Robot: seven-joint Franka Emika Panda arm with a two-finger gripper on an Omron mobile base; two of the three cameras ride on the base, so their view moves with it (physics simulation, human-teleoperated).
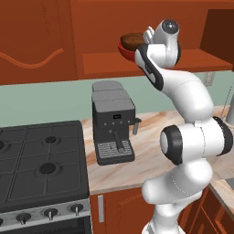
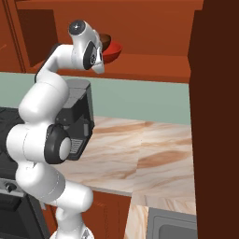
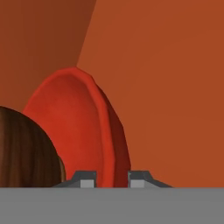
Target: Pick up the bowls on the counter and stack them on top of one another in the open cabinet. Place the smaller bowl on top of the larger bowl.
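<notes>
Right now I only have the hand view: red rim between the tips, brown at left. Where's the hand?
Observer: Up in the open cabinet. The gripper is on the red bowl, near the shelf's front edge.
Operator: Brown one stacked?
Observer: Yes. The left base view shows the brown bowl sitting in the red one.
Operator: Anything below?
Observer: A coffee machine stands on the counter, below the shelf.

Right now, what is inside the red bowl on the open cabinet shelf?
The small brown wood-grain bowl sits in the red bowl on the open cabinet shelf. The pincer straddles the red rim. The arm covers the right side of both bowls, and the red bowl's inner floor is hidden.
</notes>
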